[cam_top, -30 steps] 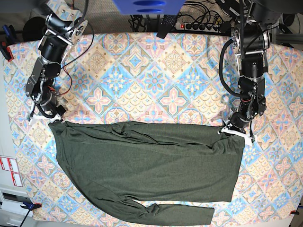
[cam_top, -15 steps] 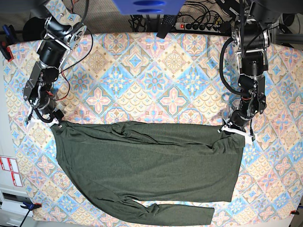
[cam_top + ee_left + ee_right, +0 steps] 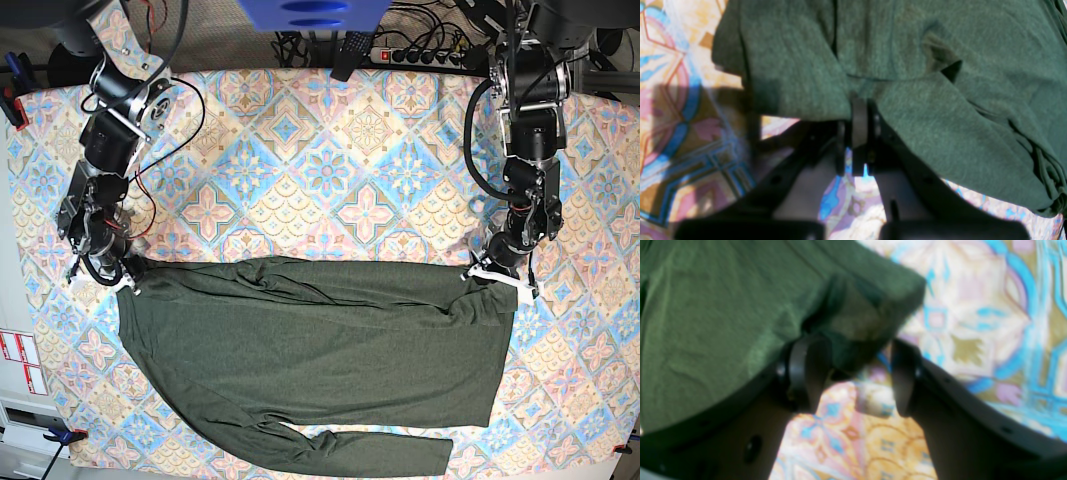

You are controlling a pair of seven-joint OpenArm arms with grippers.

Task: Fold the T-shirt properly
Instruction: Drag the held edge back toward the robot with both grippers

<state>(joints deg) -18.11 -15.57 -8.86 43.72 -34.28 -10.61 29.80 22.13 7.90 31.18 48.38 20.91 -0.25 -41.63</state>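
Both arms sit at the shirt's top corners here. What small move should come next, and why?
Probably close the right gripper on the T-shirt corner. Its jaws stand open with the fabric edge between them, while the left gripper is already shut on the other corner; both need a hold before lifting to fold.

Soft focus throughout the right wrist view: right hand (image 3: 853, 373) fingers and the patterned table (image 3: 973, 323) smeared, weave of the T-shirt (image 3: 713, 323) lost. Shirt cut off there at the top and left edges. In the left wrist view, left hand (image 3: 858, 133) blurred and dark, its base cropped by the bottom edge; fingertips buried under a fold of the T-shirt (image 3: 940, 133), which runs out past the top and right edges. From the base view, both hands too small to read: right hand (image 3: 100, 275), left hand (image 3: 497, 275). Lower sleeve end cropped by the bottom edge. Arm tops cut off above.
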